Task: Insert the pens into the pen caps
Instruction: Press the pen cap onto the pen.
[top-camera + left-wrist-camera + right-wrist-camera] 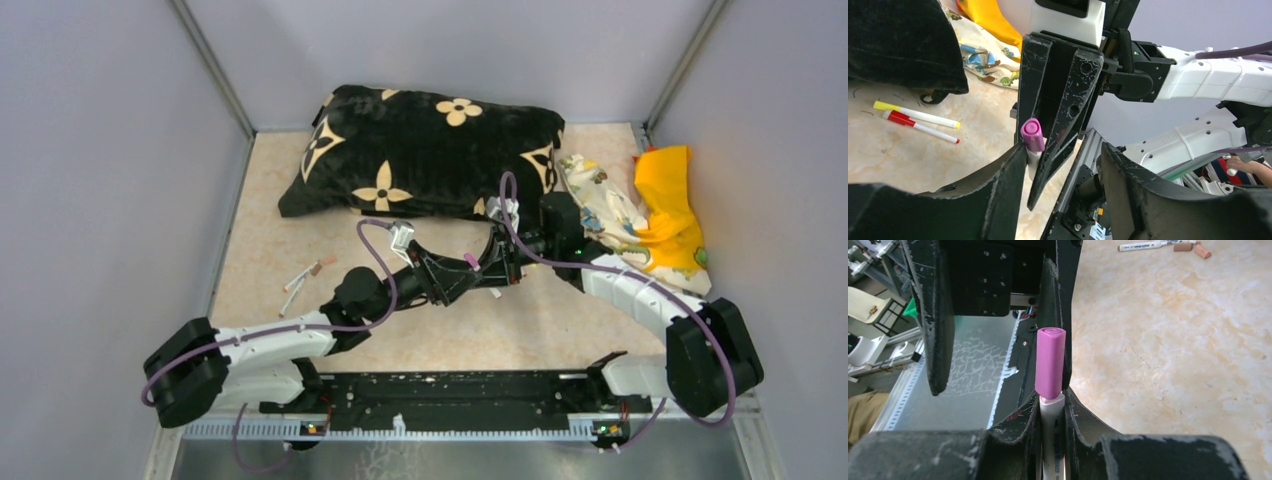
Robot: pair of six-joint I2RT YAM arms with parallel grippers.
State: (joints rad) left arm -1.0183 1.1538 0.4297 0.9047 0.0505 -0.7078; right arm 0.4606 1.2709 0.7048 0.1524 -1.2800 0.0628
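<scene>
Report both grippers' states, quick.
Left gripper: open, holding nothing.
Right gripper: closed on the white pen wearing the pink cap.

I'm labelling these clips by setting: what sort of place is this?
Most likely a robot test cell in a lab, not a home: plain grey walls box in a marble-patterned table, two arms are bolted to a black mounting plate at its near edge, and a cushion lies there like a prop.
</scene>
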